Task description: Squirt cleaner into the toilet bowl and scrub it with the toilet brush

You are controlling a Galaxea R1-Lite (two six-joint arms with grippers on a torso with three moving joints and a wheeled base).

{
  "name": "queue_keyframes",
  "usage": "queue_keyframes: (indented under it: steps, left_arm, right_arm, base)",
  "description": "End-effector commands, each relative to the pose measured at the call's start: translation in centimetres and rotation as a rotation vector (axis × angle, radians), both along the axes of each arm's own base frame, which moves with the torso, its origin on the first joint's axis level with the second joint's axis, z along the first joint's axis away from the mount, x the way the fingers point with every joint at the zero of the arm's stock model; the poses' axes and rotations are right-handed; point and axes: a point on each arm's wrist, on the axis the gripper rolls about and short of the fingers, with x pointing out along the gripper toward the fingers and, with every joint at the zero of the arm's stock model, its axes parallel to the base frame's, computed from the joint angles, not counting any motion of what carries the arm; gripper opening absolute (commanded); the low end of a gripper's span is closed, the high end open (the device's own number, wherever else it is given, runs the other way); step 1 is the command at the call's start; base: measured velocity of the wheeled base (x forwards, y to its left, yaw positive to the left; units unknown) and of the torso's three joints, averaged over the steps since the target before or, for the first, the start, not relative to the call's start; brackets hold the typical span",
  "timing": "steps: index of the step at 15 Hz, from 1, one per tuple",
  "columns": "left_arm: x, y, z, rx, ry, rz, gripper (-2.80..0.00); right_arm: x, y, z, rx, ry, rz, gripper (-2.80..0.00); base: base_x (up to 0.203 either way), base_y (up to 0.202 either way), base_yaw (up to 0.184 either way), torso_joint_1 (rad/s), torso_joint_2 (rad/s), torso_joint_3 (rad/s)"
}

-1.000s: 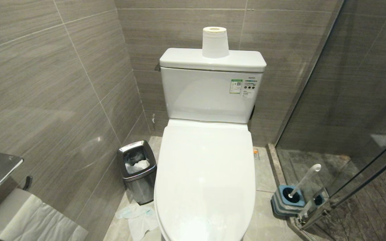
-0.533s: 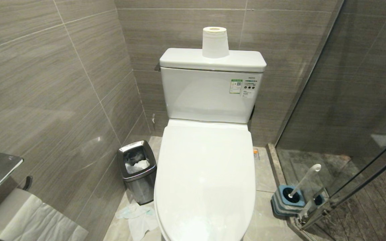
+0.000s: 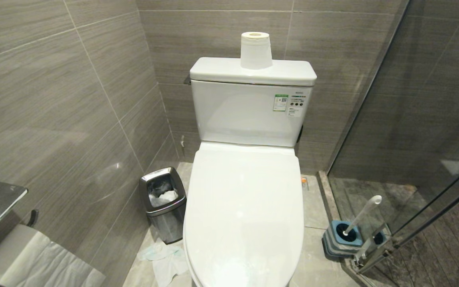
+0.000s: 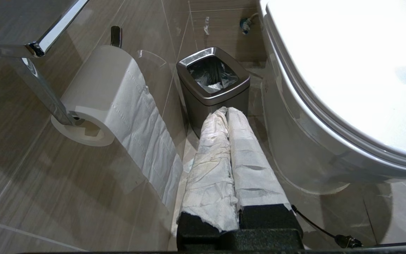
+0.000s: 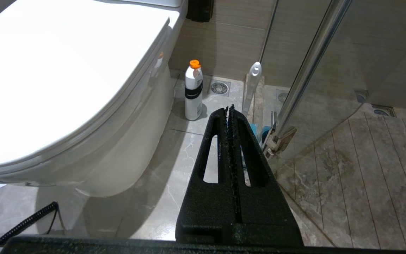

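The toilet bowl (image 3: 243,215) sits centre, lid down. Both grippers are clenched and empty: left gripper (image 4: 227,110) by the steel waste bin (image 4: 213,84), right gripper (image 5: 229,108) near the toilet brush (image 5: 251,84) and orange-capped bottle (image 5: 193,91), right of the bowl. Raise the lid squarely first.

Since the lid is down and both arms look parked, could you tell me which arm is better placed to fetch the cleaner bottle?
Right. The white, orange-capped bottle stands on the floor beside the toilet, ahead of the shut right gripper. The left gripper faces the waste bin on the other side.
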Motion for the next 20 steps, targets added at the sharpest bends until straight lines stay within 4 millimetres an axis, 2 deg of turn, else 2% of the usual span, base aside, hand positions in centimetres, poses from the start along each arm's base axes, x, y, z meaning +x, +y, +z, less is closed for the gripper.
queue_keyframes:
  steps: [1, 20]
  left_arm:
    - [0.01, 0.0, 0.0, 0.001, 0.001, 0.0, -2.8]
    - [0.01, 0.0, 0.0, 0.001, 0.001, 0.0, -2.8]
  right_arm:
    - [0.01, 0.0, -0.05, 0.0, 0.003, 0.0, -2.8]
    - [0.01, 0.0, -0.04, -0.004, 0.001, -0.001, -2.8]
  base:
    - [0.0, 0.0, 0.0, 0.0, 0.0, 0.0]
    - [0.0, 0.0, 0.0, 0.0, 0.0, 0.0]
